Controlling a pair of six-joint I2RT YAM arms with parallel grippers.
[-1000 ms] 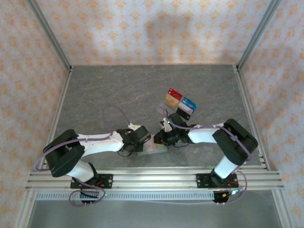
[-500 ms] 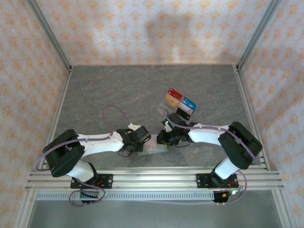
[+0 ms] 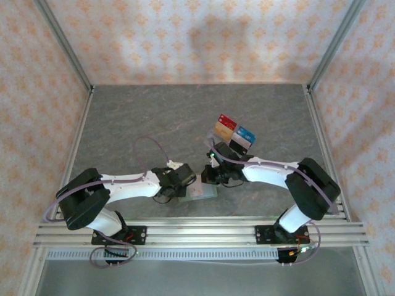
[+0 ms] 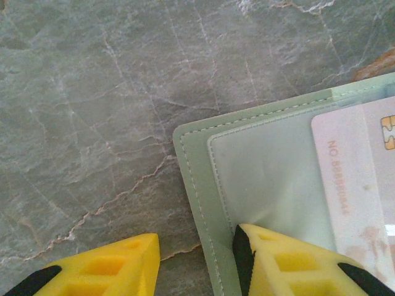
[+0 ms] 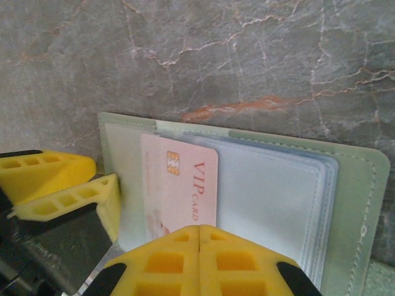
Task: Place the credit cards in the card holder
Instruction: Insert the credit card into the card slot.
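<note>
The sage-green card holder (image 5: 361, 203) lies open on the table at the near edge (image 3: 202, 192). A pale pink VIP card (image 5: 180, 182) sits partly in its clear inner pockets. My right gripper (image 5: 199, 229) is shut, fingertips together at the card's near edge (image 3: 212, 177). My left gripper (image 4: 196, 239) is open and straddles the holder's left edge (image 4: 191, 185); one finger (image 4: 290, 262) rests on the inner pocket, the other (image 4: 105, 271) is over bare table. Red (image 3: 227, 121), gold (image 3: 222, 130), blue (image 3: 245, 134) and black (image 3: 239, 146) credit cards stand behind the right gripper.
The coloured cards lean in a clear tray (image 3: 234, 137) just beyond the right gripper. The grey stone-pattern table (image 3: 154, 123) stretches open to the back and left. Metal frame posts (image 3: 62, 46) and patterned walls bound it, with a rail (image 3: 197, 231) along the near edge.
My right gripper's jaws have shut and its wrist has shifted slightly back and left over the card holder. The left arm has not moved.
</note>
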